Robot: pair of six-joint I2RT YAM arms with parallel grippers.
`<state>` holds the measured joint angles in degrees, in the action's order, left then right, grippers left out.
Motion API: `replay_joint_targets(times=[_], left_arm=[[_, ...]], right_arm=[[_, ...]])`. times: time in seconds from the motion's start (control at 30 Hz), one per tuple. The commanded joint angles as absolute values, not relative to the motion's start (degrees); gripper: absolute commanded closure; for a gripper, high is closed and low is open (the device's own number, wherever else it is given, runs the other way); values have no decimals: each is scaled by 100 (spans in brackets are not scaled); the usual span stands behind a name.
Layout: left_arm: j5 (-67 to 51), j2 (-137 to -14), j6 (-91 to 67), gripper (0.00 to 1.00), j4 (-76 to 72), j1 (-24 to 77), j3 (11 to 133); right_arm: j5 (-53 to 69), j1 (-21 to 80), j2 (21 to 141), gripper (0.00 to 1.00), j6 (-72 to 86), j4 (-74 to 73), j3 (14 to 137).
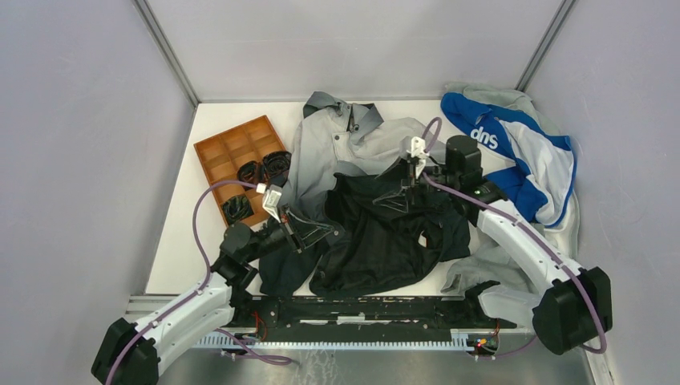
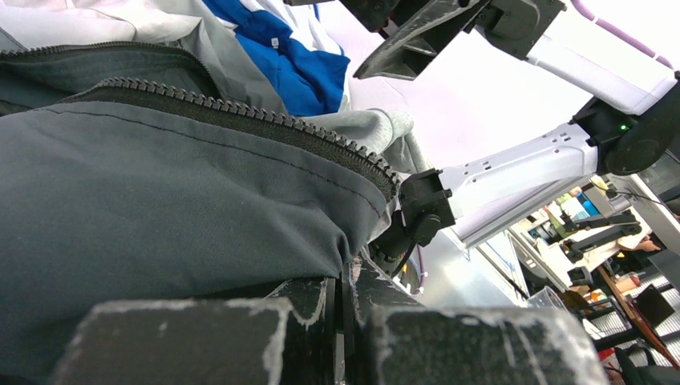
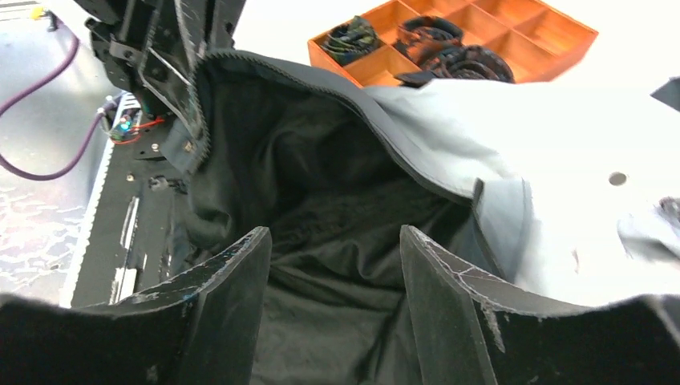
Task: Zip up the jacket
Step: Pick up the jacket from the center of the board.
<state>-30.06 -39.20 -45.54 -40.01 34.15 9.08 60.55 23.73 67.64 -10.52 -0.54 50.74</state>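
One jacket; one orange tray; one blue-and-white garment

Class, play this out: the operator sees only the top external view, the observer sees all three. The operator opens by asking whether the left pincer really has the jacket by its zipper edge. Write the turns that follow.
Observer: Yes. The left wrist view shows the left pincer shut on the jacket, just below the zipper teeth.
Operator: Does the right pincer hold anything?
Observer: No. The right wrist view shows the right pincer open, jaws apart, with only the dark lining beyond them.
Operator: Is the zipper joined at the held edge?
Observer: No. In the right wrist view that toothed edge stands alone and the jacket gapes open.
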Motion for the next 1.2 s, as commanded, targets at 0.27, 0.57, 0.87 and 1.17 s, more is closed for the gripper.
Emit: replay_joint_targets(times=[0.27, 0.57, 0.87, 1.17], left_arm=[[-2638, -3346, -4670, 98, -4064, 3427, 704], [-2571, -3270, -4641, 98, -3873, 3424, 746], [-2546, -3306, -4702, 98, -3658, 3421, 820], [-2469, -3322, -4686, 98, -3580, 3419, 874]], right_arm=[[6266, 1069, 6120, 33, -875, -88, 4388], [6019, 497, 6009, 34, -900, -429, 4340], [5604, 200, 6178, 33, -1658, -1535, 4678], [5444, -287, 7314, 37, -2922, -3916, 5890]])
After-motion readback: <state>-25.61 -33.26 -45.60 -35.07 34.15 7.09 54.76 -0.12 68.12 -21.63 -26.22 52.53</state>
